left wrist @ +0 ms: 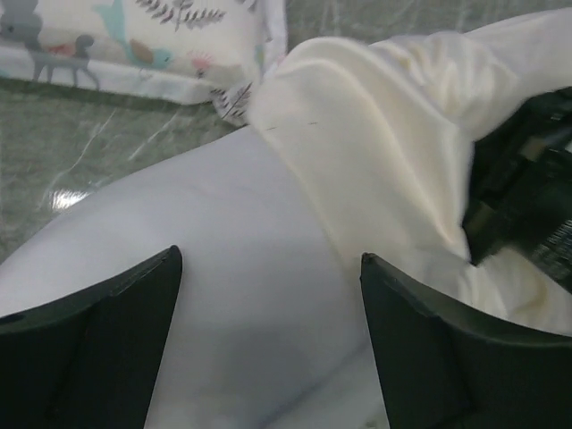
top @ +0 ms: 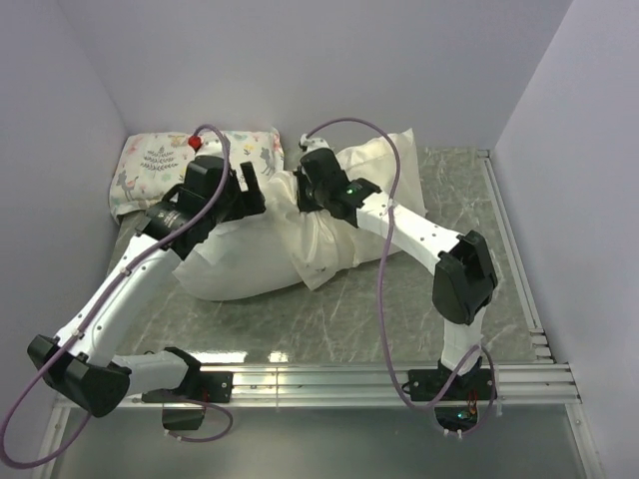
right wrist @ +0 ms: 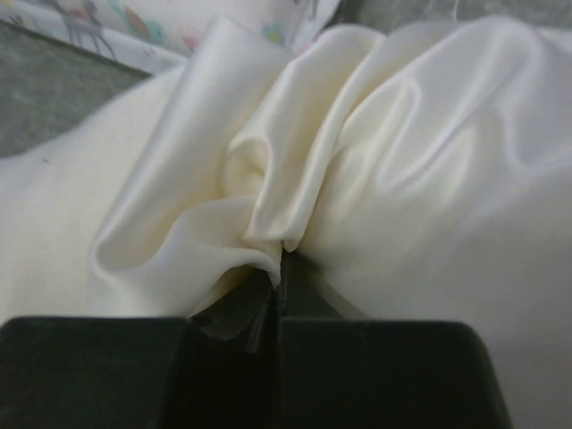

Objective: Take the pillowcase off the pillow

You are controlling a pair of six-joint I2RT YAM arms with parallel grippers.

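Observation:
The white pillow (top: 232, 261) lies across the table's middle, its left half bare. The cream pillowcase (top: 374, 165) covers its right half, bunched at the middle. In the left wrist view the pillow (left wrist: 214, 259) fills the lower left and the pillowcase (left wrist: 375, 134) edge runs across it. My left gripper (top: 252, 185) is open just above the bare pillow, with nothing between its fingers (left wrist: 116, 331). My right gripper (top: 308, 200) is shut on a gathered fold of the pillowcase (right wrist: 295, 179) at the bunched edge.
A small floral animal-print pillow (top: 160, 165) lies at the back left against the wall, also in the left wrist view (left wrist: 134, 40). Grey marble table (top: 399, 299) shows in front. A metal rail (top: 399, 379) runs along the near edge; walls close in on three sides.

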